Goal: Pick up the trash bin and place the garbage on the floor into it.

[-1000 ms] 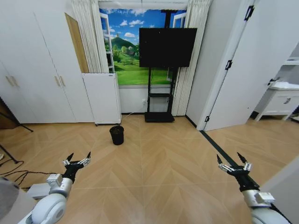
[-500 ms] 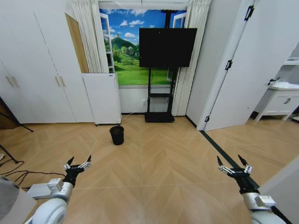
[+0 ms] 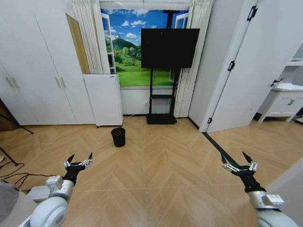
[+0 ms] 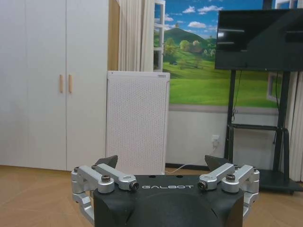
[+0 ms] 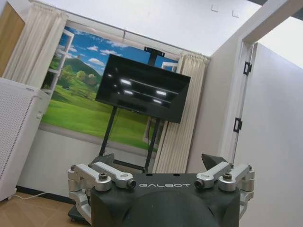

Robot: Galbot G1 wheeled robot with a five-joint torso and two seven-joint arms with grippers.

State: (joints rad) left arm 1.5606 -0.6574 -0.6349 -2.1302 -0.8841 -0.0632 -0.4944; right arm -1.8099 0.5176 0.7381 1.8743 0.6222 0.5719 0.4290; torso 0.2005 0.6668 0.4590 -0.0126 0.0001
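Ahead, on a bare wooden floor (image 3: 156,179) laid in a pale herringbone pattern, stands the trash bin (image 3: 118,136) — a small, round, black wastebasket that narrows slightly toward its base. It sits upright on the floor near the far wall, just in front of a tall white appliance (image 3: 103,100) whose flat front is covered in fine perforations.

Both arms are held low and forward, well short of the bin. The left end effector (image 3: 79,160) is at the lower left of the head view, a black body with silver metal linkages and dark pointed fingertips spread apart, released and grasping nothing. The bin lies well beyond it, ahead and a little toward the robot's right. The right end effector (image 3: 239,161) is at the lower right, built the same way, its fingertips also spread and released — the bin is well apart from it, ahead and far to the robot's left.

The room is bright and mostly white. Plain white wardrobe doors (image 3: 35,71) with small wooden handles line the left wall. On the far wall a mural of green hills and blue sky (image 3: 128,47) is framed by pale pleated curtains. A glossy black television (image 3: 169,48) stands on a thin black metal stand in front of it. White doors (image 3: 258,66) with black hinges close off the right side.
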